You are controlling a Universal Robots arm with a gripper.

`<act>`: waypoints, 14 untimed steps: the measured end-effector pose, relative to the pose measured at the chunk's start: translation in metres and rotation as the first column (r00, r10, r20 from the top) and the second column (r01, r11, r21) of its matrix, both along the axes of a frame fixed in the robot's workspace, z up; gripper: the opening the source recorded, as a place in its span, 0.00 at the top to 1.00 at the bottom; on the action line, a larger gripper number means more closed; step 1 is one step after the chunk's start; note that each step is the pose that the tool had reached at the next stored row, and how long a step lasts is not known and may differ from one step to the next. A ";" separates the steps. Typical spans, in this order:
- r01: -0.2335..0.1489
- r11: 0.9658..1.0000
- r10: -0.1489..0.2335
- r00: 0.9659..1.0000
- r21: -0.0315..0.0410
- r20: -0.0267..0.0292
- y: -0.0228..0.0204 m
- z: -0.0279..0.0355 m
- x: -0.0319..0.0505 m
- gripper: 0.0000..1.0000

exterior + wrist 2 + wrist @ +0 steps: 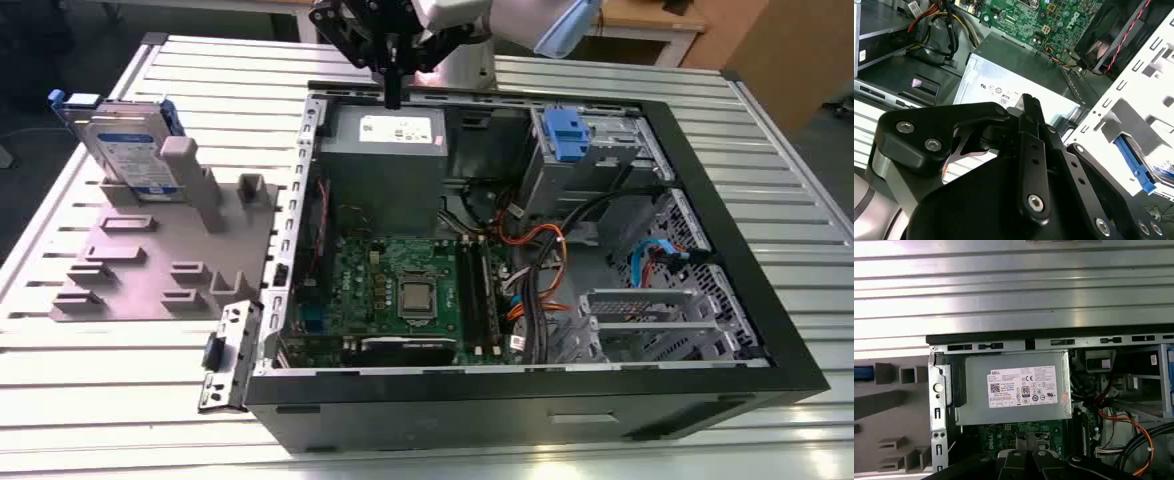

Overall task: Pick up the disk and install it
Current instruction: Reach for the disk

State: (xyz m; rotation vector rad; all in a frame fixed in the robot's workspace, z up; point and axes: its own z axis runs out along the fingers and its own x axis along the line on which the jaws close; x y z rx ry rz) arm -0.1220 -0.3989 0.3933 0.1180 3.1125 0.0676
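Pincer point(1030, 104) hangs clenched & empty over far edge of the PC case point(534, 405), above the grey PSU box point(387, 165). Disk point(130, 150) stands upright in the grey holder point(160, 270) at the exterior view's left, well apart. Pick-up not begun, I judge; it needs opened fingers.

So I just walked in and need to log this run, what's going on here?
The robot arm's gripper hangs, shut and empty, over the power supply inside the open computer case. The disk stands untouched in the grey holder at the exterior view's left, outside the case.
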 end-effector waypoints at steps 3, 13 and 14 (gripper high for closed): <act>0.000 1.000 0.000 1.000 0.000 0.000 0.0000 0.0000 0.0000 0.89; 0.000 1.000 0.000 1.000 0.000 0.000 0.0000 0.0000 -0.0002 0.89; 0.000 1.000 0.000 1.000 0.000 0.000 0.0000 0.0000 -0.0011 0.89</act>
